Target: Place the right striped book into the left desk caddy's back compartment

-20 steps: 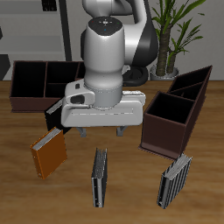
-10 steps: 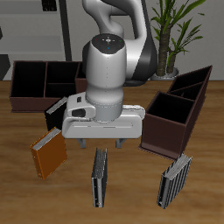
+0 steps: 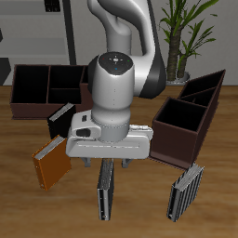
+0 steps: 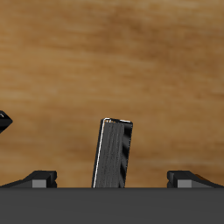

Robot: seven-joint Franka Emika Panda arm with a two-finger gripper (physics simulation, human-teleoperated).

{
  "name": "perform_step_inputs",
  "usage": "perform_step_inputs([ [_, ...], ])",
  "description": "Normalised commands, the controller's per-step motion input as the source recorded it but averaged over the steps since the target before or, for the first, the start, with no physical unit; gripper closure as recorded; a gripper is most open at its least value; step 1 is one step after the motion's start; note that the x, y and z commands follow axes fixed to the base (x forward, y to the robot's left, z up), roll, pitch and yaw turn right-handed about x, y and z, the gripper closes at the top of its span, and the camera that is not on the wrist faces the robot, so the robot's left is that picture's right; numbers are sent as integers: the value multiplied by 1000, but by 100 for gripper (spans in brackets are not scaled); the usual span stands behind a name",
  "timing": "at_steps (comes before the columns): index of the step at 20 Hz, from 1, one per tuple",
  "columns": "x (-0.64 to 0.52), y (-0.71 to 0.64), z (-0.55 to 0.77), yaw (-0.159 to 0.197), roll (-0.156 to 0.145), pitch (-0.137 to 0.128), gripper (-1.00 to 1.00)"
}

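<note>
Striped book (image 3: 105, 191) stands on edge on the table (image 3: 139, 218), near its front edge, directly under my gripper (image 3: 108, 165). In the wrist view the book (image 4: 115, 154) sits centred between my two fingertips (image 4: 40, 178), untouched; jaws spread wide, empty. Left desk caddy (image 3: 186, 116) at two o'clock from the book, well apart. Orange book (image 3: 52, 165) at ten o'clock

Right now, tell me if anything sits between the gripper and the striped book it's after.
Nothing visible does. The gripper hangs open directly over the striped book, and the wrist view shows that book between the fingers with only bare table around it.
</note>
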Motion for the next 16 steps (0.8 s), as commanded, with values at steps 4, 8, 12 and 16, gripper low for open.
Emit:
perform_step_inputs([
  [4, 11, -3, -129, -13, 2, 11, -100],
  [8, 45, 44, -135, -10, 0, 17, -100],
  [12, 92, -31, -171, -24, -11, 34, -100],
  [16, 59, 16, -43, -18, 10, 22, -100],
])
